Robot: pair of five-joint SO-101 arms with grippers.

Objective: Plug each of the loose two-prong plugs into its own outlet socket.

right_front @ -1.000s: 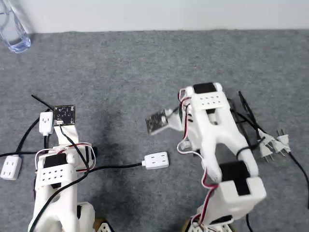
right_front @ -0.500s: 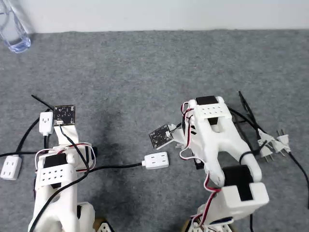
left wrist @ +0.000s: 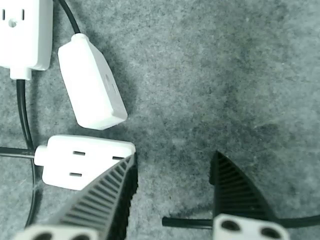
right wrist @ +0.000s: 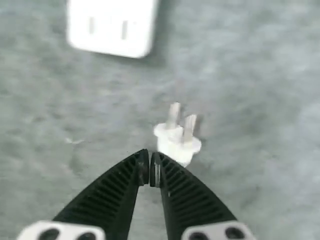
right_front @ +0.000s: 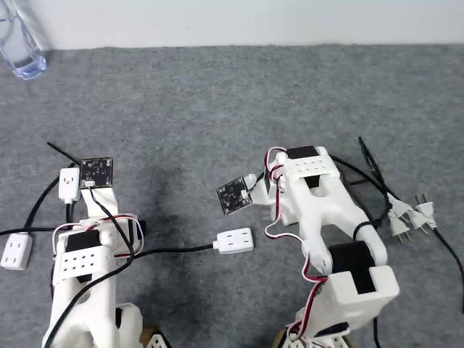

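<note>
Step in hand, as we judge it: reach for and grasp the plug. No plug is picked up yet.

In the right wrist view the right gripper has its fingers shut and empty beside a white two-prong plug. The plug lies just past the tips, on the grey table. Its prongs point toward a white outlet socket that is near but apart from it. We take this for the outlet socket lying between the arms in the high view, on the end of a black cable. The right arm hangs just beside it.

The left gripper is partly open and holds nothing. It sits low over the table, one finger just beside a two-slot socket, with another socket block near.

More loose plugs lie on the table at the right arm's outer side, none plugged in.

Next move, we think: open the right gripper, set it over the plug, close on it. The socket is loose and may slide, so the left gripper could pin it.
</note>
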